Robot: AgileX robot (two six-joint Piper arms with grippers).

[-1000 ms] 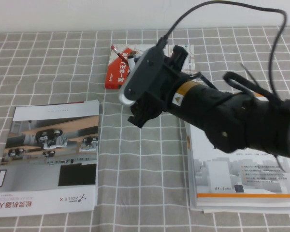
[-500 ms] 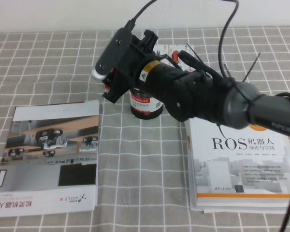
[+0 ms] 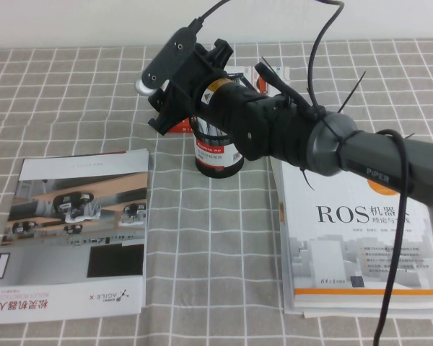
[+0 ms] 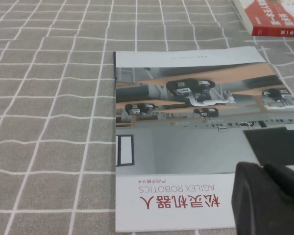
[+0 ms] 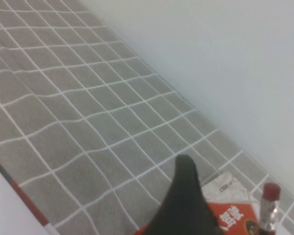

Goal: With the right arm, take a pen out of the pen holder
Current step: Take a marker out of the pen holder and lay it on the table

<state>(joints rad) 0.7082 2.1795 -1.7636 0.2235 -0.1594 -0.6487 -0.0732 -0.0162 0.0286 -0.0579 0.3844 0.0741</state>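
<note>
The pen holder, a red and black cylinder, stands mid-table behind the ROS book. My right gripper hangs over its far left side, above the red book, and stands open. In the right wrist view one black finger shows, and a clear pen with a red cap stands upright beside it with a gap between them. The other finger is out of frame. My left gripper hovers low in front of the AgileX brochure, fingers together, holding nothing.
A white and orange ROS book lies at the right under my right arm. The AgileX brochure lies at the left. A grey checked cloth covers the table, and a white wall runs along the back.
My right arm has swung back and left from over the table's middle, uncovering the pen holder and the ROS book. The gripper now sits at the holder's top.
</note>
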